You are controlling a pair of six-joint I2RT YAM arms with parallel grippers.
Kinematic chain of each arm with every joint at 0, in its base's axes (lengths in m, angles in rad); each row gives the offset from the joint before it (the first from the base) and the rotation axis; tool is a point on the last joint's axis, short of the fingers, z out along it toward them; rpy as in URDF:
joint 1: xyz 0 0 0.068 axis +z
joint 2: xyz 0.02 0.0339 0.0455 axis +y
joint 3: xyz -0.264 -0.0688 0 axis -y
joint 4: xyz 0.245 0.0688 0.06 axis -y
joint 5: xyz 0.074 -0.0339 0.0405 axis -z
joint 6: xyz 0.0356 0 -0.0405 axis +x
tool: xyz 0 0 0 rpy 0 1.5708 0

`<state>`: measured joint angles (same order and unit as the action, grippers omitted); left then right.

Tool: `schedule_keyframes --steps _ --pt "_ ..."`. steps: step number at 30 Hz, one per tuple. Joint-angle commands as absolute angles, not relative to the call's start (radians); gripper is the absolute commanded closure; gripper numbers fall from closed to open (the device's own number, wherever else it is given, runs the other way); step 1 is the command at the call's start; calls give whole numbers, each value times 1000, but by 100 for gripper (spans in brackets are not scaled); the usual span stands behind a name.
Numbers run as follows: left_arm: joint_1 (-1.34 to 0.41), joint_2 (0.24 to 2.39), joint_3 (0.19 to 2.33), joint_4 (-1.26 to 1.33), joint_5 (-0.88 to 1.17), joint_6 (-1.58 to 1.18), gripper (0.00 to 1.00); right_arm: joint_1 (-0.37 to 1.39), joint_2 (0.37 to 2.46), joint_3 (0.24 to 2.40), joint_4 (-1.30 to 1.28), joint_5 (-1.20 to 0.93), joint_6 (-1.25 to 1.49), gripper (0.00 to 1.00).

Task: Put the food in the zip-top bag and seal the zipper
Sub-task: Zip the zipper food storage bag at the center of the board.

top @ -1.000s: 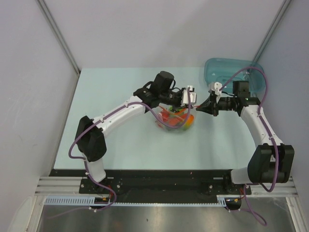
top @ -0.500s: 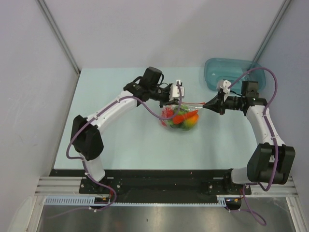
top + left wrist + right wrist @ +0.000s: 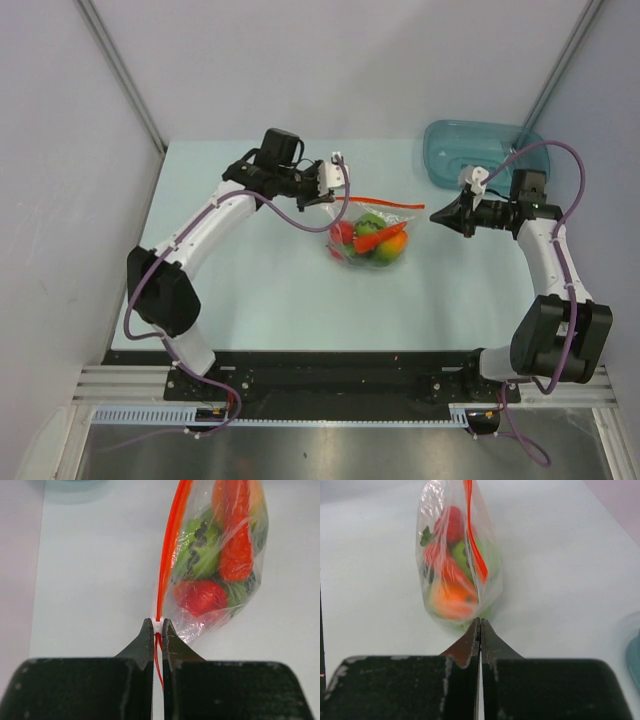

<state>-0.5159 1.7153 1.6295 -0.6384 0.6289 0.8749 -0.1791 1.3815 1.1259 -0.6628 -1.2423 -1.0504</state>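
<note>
Left gripper [image 3: 158, 627]: jaws pinched tight on the zipper [image 3: 170, 545], right at the end of the red-orange strip. A short tail of strip pokes out between the fingers, towards the bottom of the left wrist view. From the jaws the strip curves up and to the right in that view as a single thin line. I can't tell whether it is pressed shut all along.

The bag [image 3: 370, 243] sits at the centre of the overhead view, on the pale table [image 3: 250, 280], with the strip along its upper edge. I can't tell whether the bottom of the bag rests on the table or hangs just above it.

All the food is inside the bag:
- a red piece [image 3: 200, 597] low down, nearest the left jaws
- a green ball [image 3: 197, 555] above it
- an orange-red carrot [image 3: 235, 555] to the right
- an orange-yellow piece [image 3: 451, 600] at the end nearest the right gripper [image 3: 480, 624]

The right gripper's jaws are pressed together with nothing seen between them. In the overhead view its tip is just right of the bag's strip end, near it but apart. In the right wrist view the bag fills the upper middle, just beyond the fingertips.

A teal tray [image 3: 500, 150] sits in the upper right of the overhead view, behind the right arm.
</note>
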Motion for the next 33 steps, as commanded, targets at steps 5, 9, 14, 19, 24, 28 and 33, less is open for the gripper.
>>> schedule_keyframes --steps 5,9,14,19,24,28,33 --pt "-413 1609 1589 -690 566 962 99 -227 1368 1132 -654 -1233 -1085 100" --pt "-405 1580 1572 -681 598 962 99 -187 1365 1132 -609 -1253 -1011 90" --pt "-436 1563 1559 -658 615 954 99 -33 1332 1132 -388 -1183 -849 21" --pt "-488 1520 1526 -629 623 963 98 147 1339 1134 -137 -1054 -730 13" --pt "-534 1482 1490 -597 621 956 98 274 1368 1134 -60 -977 -779 11" --pt "-545 1453 1467 -578 626 942 98 334 1429 1134 -144 -922 -873 20" --pt "-546 1424 1424 -577 604 953 98 345 1473 1135 -170 -835 -911 47"
